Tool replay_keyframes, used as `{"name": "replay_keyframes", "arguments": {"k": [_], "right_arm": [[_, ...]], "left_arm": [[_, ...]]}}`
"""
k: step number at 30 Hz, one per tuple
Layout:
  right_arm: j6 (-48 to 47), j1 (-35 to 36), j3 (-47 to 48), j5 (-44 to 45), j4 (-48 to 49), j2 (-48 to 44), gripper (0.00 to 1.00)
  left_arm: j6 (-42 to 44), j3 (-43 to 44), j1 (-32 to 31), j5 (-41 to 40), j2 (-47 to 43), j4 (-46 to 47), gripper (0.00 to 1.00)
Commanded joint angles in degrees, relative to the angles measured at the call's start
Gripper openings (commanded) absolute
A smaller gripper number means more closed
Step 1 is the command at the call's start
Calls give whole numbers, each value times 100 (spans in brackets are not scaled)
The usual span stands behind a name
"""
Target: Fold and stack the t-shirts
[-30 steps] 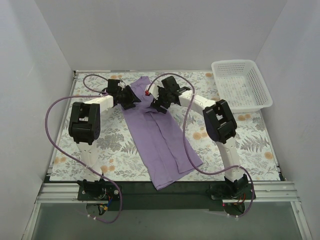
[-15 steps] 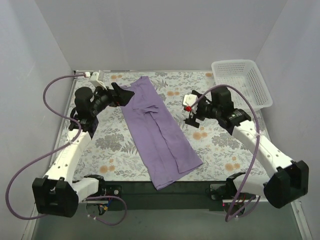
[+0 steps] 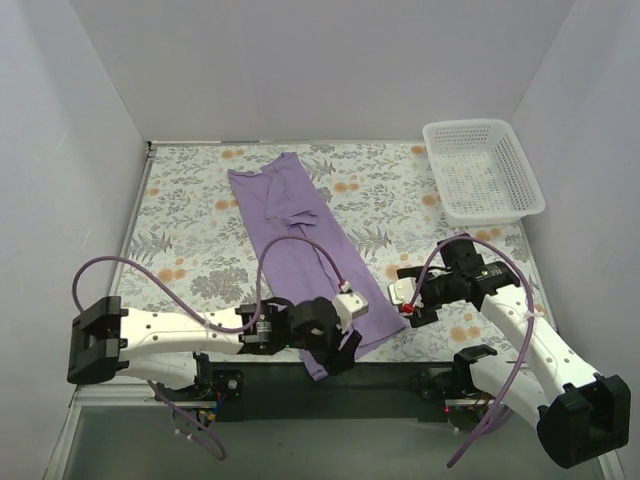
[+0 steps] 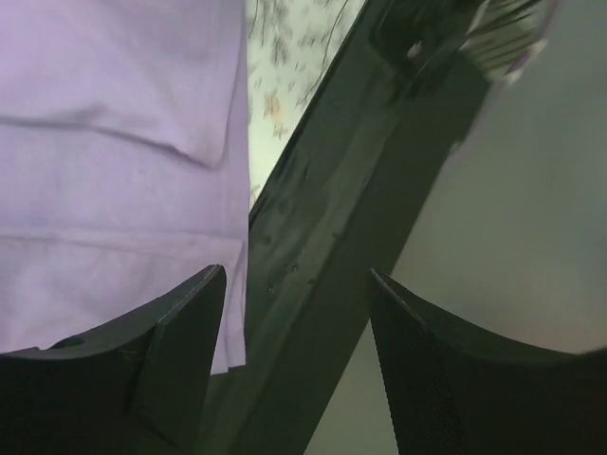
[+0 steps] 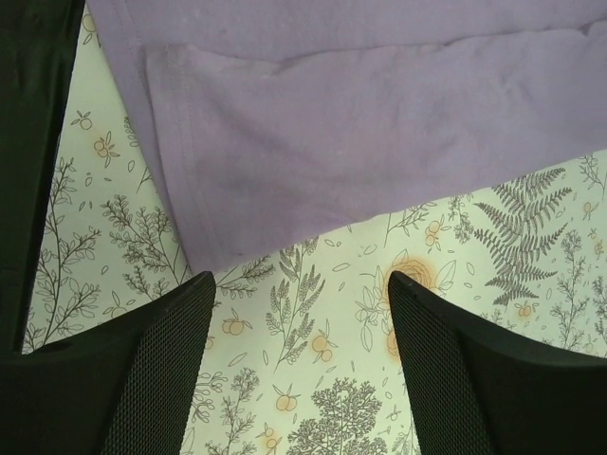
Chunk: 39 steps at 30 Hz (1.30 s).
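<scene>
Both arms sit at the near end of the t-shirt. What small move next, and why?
Probably lower both onto the near hem and close. The left gripper and right gripper hang open and empty at the near corners of the t-shirt, a long strip not yet folded end to end.
</scene>
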Motion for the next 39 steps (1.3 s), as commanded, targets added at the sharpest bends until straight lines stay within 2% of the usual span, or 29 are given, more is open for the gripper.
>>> {"name": "replay_keyframes", "arguments": {"k": [1,3,8,20,22,24,31,35,36,37,39], "right_arm": [[-385,-235,-215,-289,-365,-87,79],[-376,-306,-259,-376,-365,-69,79],[-350,-341,-242,-544,-356,71,79],[-726,-333,-268,-930,-286,677,78],[-929,-324,-329,-966,-277,809,78],[-1298,-245,-417,-940,-225,914,78],[-1089,344,-707,-175,548,1363,77],[-869,739,-970,229,1005,1530,69],[-781,783,-1015,386,1110,1582,65],[-659,810,-1041,440,1286,1609,54],[-605,828,-1068,493,1349,1644,44]], "left_arm": [[-627,2,-792,-1735,442,-524,59],[-785,29,-1048,-1990,863,-664,55],[-988,125,-1225,-2755,1428,-885,54],[-865,-15,-1409,-2536,1946,-648,54],[-909,-77,-1435,-2650,1990,-647,52],[-988,-112,-1453,-2755,1999,-630,44],[-1041,-270,-1453,-2756,1833,-437,33],[-1014,-340,-1453,-2651,1736,-331,26],[-997,-358,-1445,-2624,1718,-314,24],[-971,-375,-1453,-2607,1675,-296,23],[-944,-419,-1453,-2528,1622,-226,15]]}}
